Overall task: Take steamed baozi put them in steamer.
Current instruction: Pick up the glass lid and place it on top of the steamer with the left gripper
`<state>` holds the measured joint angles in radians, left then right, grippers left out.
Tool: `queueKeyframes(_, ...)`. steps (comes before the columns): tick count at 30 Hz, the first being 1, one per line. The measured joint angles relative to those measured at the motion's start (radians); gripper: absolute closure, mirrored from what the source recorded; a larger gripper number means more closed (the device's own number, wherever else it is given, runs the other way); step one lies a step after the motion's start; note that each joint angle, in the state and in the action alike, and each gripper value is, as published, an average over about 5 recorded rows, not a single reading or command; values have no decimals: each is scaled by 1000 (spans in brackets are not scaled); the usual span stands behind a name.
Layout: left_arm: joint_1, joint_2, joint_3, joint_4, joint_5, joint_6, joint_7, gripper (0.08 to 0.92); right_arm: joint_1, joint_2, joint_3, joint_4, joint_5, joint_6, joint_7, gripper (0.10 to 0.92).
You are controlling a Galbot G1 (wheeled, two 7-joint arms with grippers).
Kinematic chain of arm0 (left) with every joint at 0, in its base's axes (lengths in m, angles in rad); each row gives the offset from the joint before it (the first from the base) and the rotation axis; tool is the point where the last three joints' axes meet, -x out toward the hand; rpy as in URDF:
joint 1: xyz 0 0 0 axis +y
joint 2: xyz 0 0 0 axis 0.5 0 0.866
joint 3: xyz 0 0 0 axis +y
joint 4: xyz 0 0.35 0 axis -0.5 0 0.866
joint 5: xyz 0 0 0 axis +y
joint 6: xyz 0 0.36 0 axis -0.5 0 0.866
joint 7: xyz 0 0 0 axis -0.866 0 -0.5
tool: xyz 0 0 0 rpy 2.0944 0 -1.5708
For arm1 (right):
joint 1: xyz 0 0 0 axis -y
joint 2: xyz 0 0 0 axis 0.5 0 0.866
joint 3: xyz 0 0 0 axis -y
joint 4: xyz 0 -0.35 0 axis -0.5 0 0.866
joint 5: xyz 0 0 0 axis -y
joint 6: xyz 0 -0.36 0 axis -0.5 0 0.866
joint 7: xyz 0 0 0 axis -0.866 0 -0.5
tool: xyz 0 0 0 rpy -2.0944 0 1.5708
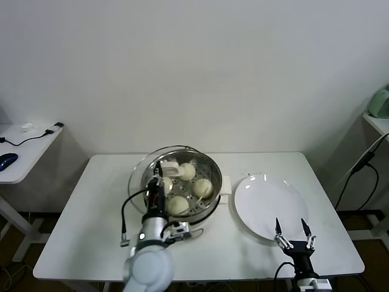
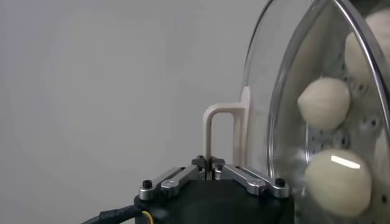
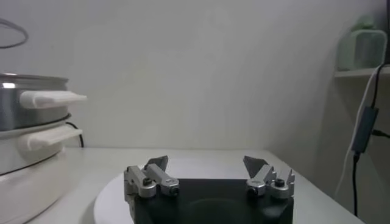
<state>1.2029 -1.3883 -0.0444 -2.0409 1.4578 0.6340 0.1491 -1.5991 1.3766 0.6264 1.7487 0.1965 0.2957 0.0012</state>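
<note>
The steamer stands mid-table with a perforated tray inside. Three steamed baozi show in it; a fourth is partly hidden behind my left arm. My left gripper is shut on the white handle of the glass lid, which it holds tilted over the steamer's left side. Baozi show through the glass. My right gripper is open and empty over the front edge of the empty white plate.
The steamer's white side handles show in the right wrist view, left of the plate. A side table with a mouse and cable stands at the left. A shelf with a green appliance and hanging cable is at the right.
</note>
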Motion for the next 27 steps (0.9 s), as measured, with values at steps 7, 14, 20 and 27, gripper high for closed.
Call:
queueKeyframes(7,-34,-53,59,63,52,32,0,868,-6,3,1,-6,-1,18,7,203)
queueKeyframes(14,-58,-72,83,123,88,47,-3,868,-7,5,2,-17,-2,37,16,203)
queueKeyframes(20,-78,-78,87,165,111,55,-5,868,-9,6,3,-27,-3,53,22,203)
queueKeyframes(27,-96,-86,88,205,127,60,-7,868,-14,7,4,-36,-4,69,24,203)
